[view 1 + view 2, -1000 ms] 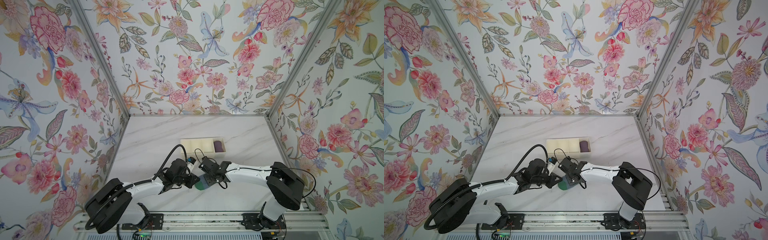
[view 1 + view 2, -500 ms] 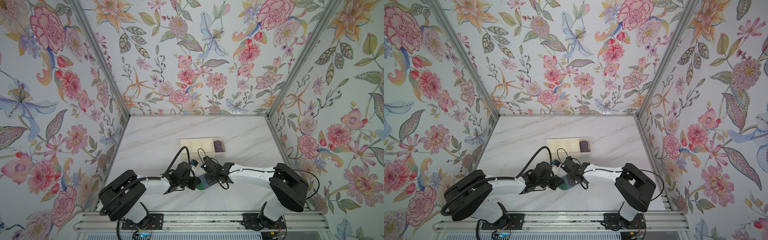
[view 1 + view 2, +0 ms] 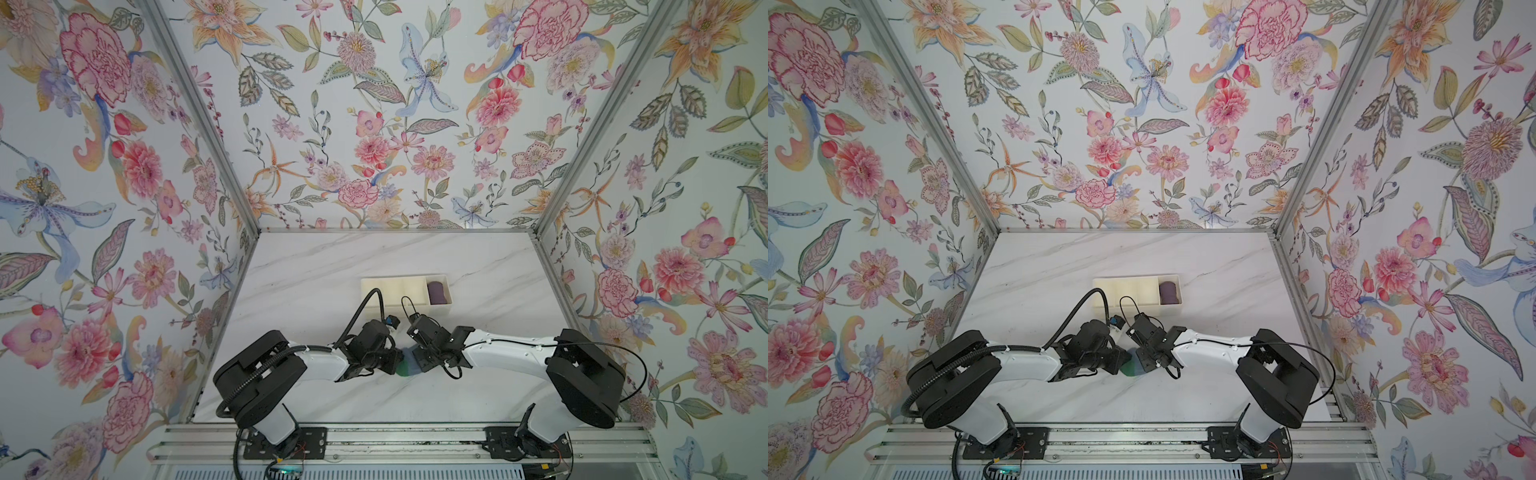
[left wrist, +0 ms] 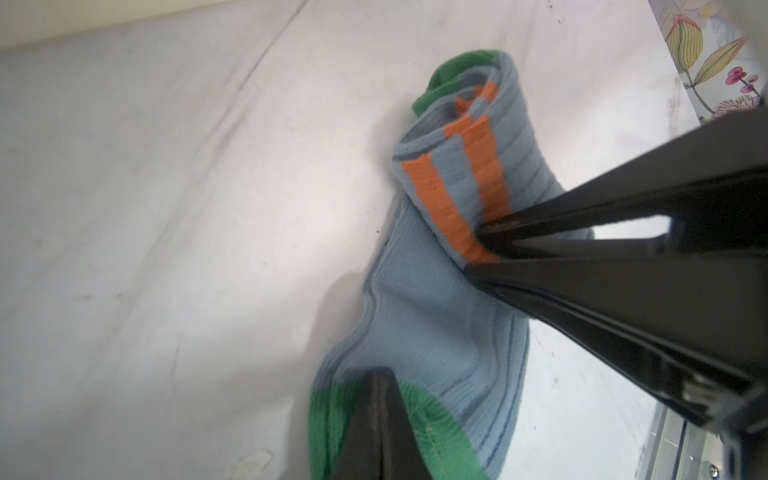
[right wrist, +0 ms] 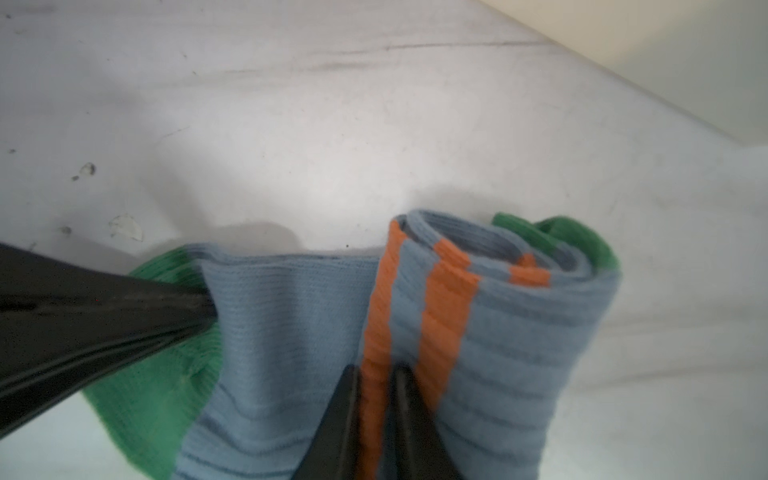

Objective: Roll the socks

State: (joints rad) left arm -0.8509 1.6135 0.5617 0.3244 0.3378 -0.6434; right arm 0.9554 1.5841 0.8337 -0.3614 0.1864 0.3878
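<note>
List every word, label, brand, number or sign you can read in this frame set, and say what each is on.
No readable text in any view.
The socks carry only orange stripes and green patches, no lettering.
The cream tray, the purple bundle in it, the marble table and the floral walls show no print.
Any marking on the arms is too small to read.

Test booth: floral walls [image 3: 374, 104], marble tabletop [image 3: 316, 266]
</note>
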